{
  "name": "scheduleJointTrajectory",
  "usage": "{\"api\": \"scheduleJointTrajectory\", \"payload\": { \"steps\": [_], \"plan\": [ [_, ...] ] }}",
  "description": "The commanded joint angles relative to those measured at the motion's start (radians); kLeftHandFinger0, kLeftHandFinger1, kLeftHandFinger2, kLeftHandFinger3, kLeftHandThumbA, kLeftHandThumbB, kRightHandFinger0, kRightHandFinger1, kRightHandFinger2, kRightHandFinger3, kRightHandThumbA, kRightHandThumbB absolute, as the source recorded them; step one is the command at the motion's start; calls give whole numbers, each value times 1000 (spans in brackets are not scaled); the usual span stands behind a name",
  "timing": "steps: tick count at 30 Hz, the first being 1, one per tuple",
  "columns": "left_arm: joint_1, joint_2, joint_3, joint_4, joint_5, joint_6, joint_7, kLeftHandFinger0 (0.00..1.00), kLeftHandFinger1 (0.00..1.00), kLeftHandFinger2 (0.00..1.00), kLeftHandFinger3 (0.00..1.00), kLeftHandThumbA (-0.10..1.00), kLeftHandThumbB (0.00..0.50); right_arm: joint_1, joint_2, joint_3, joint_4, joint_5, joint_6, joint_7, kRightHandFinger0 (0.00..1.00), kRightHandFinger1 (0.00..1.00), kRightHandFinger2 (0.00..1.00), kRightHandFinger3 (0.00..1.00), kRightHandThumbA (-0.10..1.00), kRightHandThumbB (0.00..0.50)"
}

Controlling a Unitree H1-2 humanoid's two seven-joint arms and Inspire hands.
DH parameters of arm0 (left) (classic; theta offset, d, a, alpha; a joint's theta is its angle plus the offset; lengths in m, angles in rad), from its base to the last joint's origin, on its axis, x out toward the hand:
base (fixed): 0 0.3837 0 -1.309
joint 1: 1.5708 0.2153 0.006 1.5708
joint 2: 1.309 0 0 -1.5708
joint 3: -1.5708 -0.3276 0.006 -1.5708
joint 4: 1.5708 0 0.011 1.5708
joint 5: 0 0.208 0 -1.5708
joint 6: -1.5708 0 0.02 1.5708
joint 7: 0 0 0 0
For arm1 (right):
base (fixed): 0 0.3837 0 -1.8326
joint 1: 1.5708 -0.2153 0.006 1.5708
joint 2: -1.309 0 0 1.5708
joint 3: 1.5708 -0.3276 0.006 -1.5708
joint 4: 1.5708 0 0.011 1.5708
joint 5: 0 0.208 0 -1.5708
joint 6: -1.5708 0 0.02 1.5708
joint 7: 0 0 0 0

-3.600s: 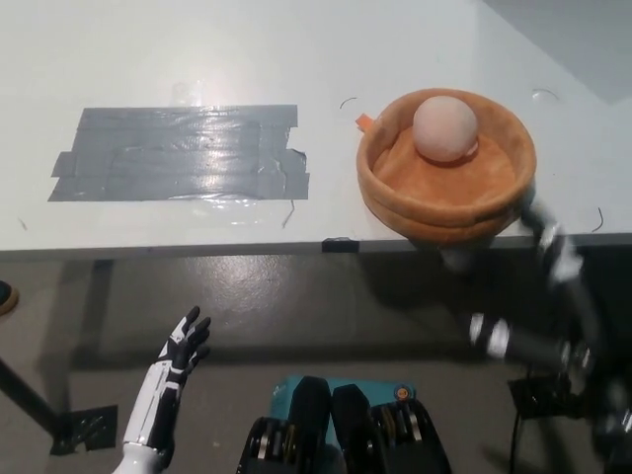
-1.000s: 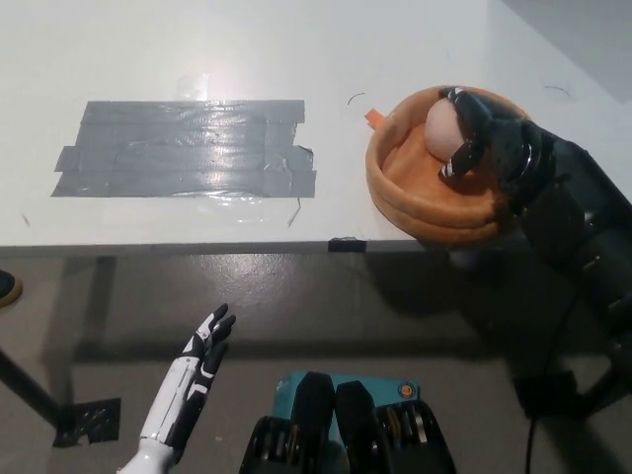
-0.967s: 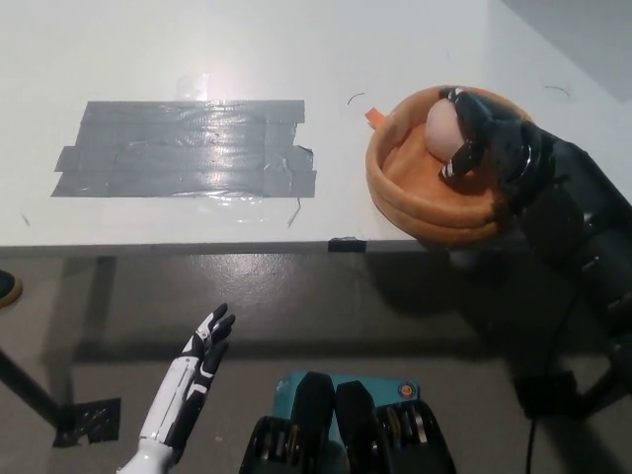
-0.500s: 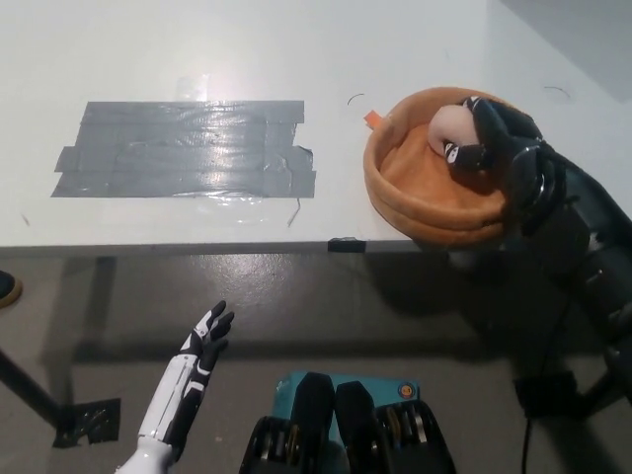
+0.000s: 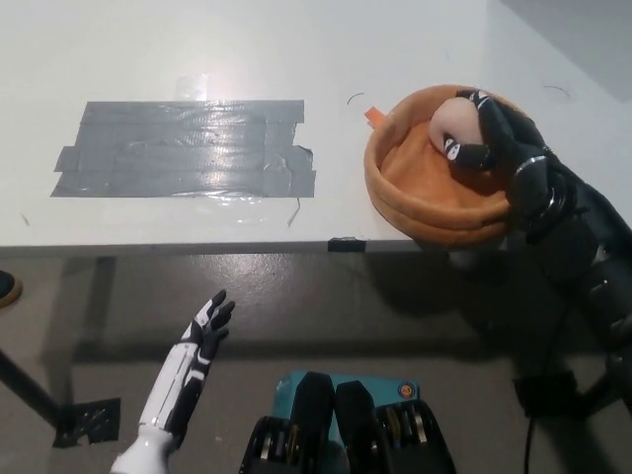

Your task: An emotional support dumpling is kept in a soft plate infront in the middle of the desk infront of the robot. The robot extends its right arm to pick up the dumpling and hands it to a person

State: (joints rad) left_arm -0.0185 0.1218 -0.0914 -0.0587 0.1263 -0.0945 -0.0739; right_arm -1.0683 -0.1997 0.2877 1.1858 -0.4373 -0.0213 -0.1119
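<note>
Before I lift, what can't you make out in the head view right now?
- Head view: the right side of the dumpling is covered by the right hand, so grip firmness is unclear.
- Plate: its right rim is behind the black arm.
- Left hand is low and idle; the wrist runs off the bottom edge.

No lettering, number, brand or sign could be read anywhere. The grey tape patch on the white desk was bare and only glared under the light. Right of that patch, the orange soft plate had a small orange tab at its rim, but nothing legible showed on it. A few thin dark scribbles lay on the desk beside the tape patch; they were mere strokes, not letters.
</note>
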Motion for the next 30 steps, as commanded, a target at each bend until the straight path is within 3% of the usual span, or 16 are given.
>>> {"api": "scheduleJointTrajectory", "payload": {
  "steps": [1, 4, 8, 18, 22, 24, 30],
  "plan": [
    [-59, 8, 18, 1, -17, -28, 0, 1000, 1000, 1000, 1000, 1000, 130, -123, 7, -65, -87, 69, -25, -25, 48, 587, 970, 1000, -100, 185],
    [-70, 4, 23, 4, -25, -32, 0, 1000, 1000, 1000, 1000, 1000, 123, -135, 6, -100, -161, 85, -16, -5, 24, 497, 871, 901, -100, 176],
    [-81, 1, 22, 4, -11, -27, 3, 1000, 1000, 1000, 1000, 1000, 88, -120, 5, -152, -328, 116, 27, 24, 33, 541, 926, 894, -100, 172],
    [-108, 0, 21, 19, -4, -23, 4, 1000, 1000, 1000, 1000, 1000, 147, -78, 13, -210, -659, 160, 97, 71, 41, 579, 986, 906, -100, 159],
    [-109, 0, 20, 21, 0, -30, 6, 1000, 1000, 1000, 1000, 1000, 156, -67, 13, -184, -759, 126, 144, 87, 15, 570, 934, 922, -100, 160],
    [-115, -1, 19, 23, 3, -30, 6, 1000, 1000, 1000, 1000, 1000, 164, -65, 17, -181, -789, 120, 165, 89, 42, 599, 963, 946, -100, 157],
    [-116, 4, 14, 12, 18, -13, 3, 1000, 1000, 1000, 1000, 1000, 167, -62, 17, -148, -799, 95, 157, 86, 10, 536, 900, 923, -100, 160]
  ]
}}
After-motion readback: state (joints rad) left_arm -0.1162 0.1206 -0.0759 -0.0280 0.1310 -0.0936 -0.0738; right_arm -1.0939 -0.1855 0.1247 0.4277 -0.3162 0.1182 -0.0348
